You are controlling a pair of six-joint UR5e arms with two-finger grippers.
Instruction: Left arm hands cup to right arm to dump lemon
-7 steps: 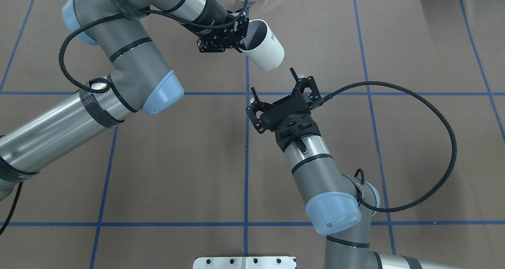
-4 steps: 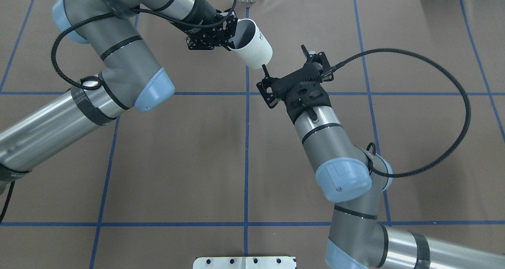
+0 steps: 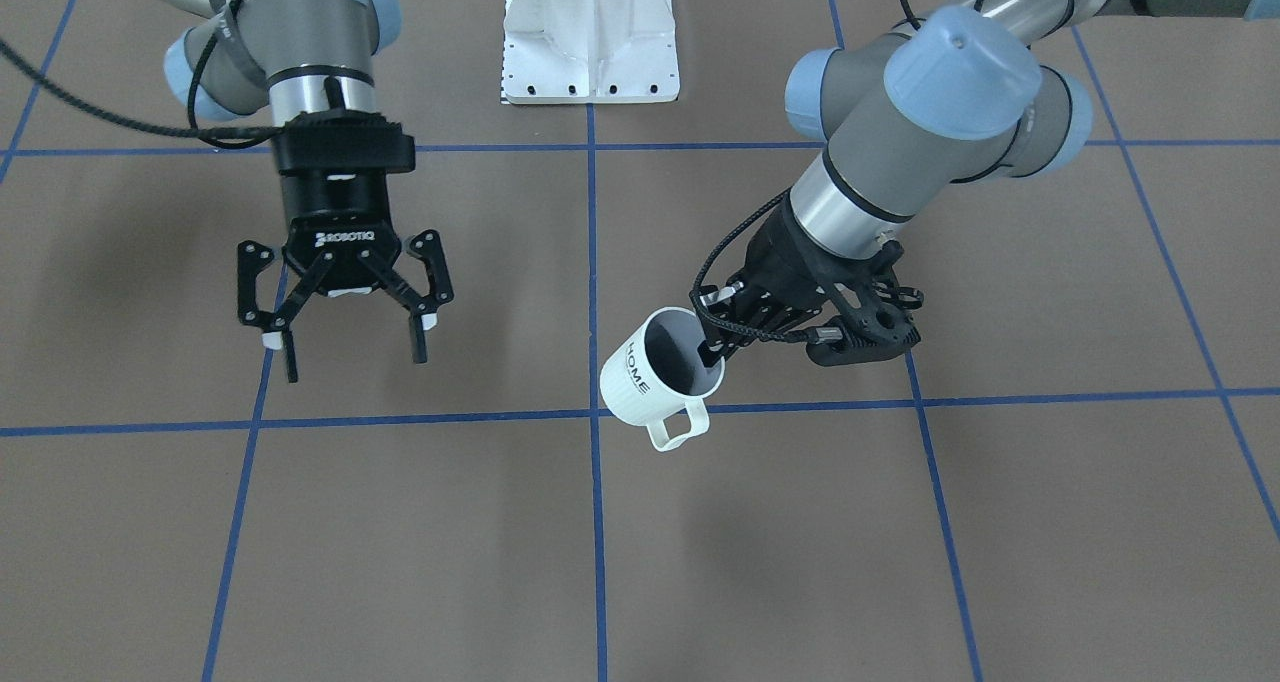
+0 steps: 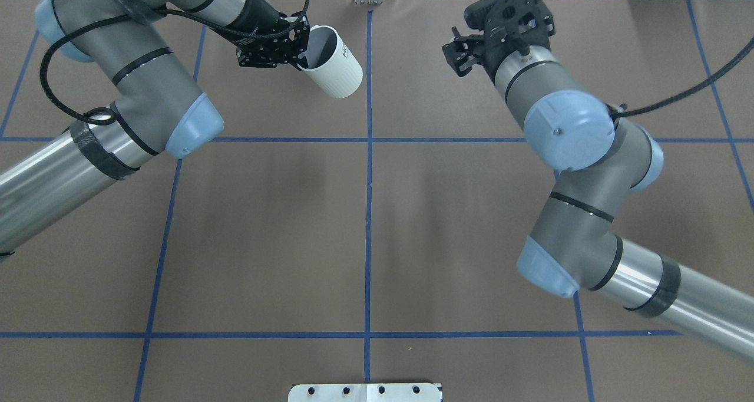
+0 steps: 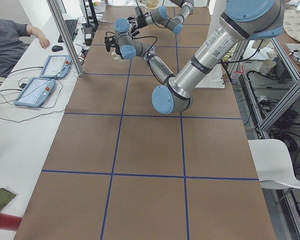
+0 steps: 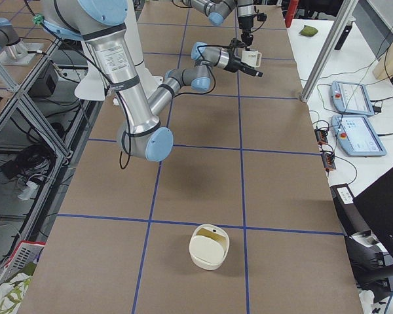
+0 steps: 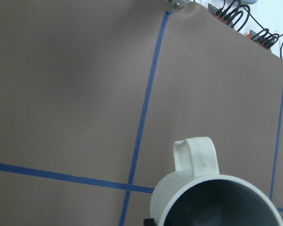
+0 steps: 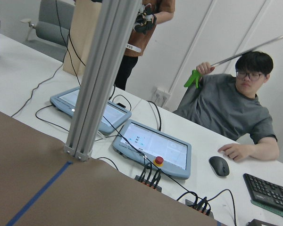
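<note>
1. Left arm point(image 3: 900, 112) is holding cup point(image 3: 640, 377) aloft near desk's far edge, jaws clamped on its rim.
2. Right arm point(image 3: 310, 32) is hanging well apart, jaws spread.
3. Handover from right to left arm done; lemon not visible.

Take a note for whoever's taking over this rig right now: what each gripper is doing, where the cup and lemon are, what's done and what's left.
Left gripper: shut on the rim of the cup, holding it tilted, clear of the table.
Right gripper: open, empty, well apart from the cup.
Lemon: not visible in any view. The cup's inside is dark, so I cannot tell if it is in there.
Done: the cup is picked up.
Left: set the cup down with the left gripper.
</note>
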